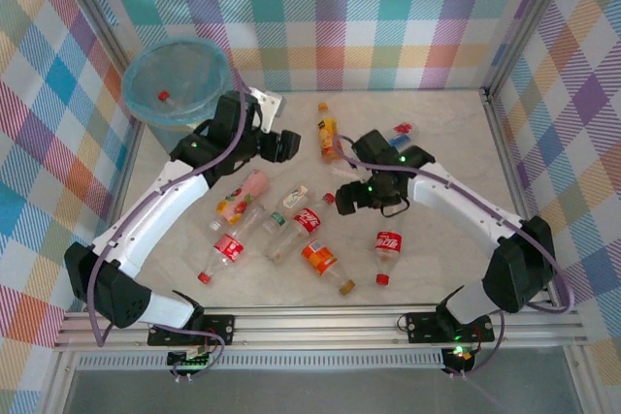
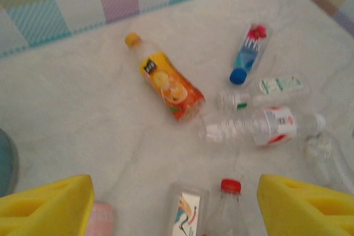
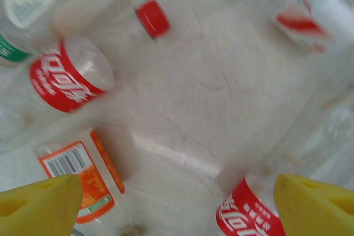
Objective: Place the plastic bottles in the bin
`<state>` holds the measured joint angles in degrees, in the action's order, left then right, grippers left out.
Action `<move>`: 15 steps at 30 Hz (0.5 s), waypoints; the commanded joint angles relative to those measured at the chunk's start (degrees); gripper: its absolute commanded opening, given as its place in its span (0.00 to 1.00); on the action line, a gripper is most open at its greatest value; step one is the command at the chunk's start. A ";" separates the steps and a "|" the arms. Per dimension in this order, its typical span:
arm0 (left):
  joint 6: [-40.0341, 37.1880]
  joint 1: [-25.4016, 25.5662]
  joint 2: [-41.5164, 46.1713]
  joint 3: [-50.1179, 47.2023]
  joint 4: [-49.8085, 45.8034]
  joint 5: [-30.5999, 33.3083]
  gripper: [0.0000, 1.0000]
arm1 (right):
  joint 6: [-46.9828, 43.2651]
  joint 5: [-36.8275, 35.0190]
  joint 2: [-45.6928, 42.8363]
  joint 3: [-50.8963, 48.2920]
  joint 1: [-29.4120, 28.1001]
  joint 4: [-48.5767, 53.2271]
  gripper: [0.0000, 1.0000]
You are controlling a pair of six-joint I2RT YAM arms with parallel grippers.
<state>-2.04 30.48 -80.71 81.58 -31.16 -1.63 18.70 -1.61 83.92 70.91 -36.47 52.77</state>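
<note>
Blue-lined bin [image 1: 127,75] is holding one bottle, of which only the red cap [image 1: 163,96] is showing clearly. Right of the bin, the left gripper [image 2: 175,192] is hovering with fingers wide apart, empty. Farther right, plastic bottles [image 1: 309,221] are lying scattered on the table [image 1: 446,143], several cut off or blurred. Farthest from the bin, the right gripper [image 3: 177,192] is standing spread, gripping nothing.

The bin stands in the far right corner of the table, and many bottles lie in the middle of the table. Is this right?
Not quite. The bin stands in the far left corner of the table, not the far right, as the top external view shows. The rest holds: many bottles lie in the middle of the table.
</note>
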 commanded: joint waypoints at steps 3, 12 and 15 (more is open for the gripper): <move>2.75 1.94 2.51 -2.26 2.34 1.15 0.77 | 8.09 -4.04 -7.71 -7.85 3.45 0.14 0.93; 4.47 2.39 0.13 -2.61 2.85 1.80 0.77 | 11.58 -1.39 -6.68 -16.34 10.18 -4.86 0.95; 4.52 2.30 0.11 -2.26 2.59 2.16 0.77 | 12.15 -0.20 -5.93 -18.87 11.44 -8.14 0.94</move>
<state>1.63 32.40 -80.23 78.78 -29.67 -0.36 28.77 -3.64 77.17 53.84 -25.91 48.25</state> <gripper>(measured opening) 0.773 0.945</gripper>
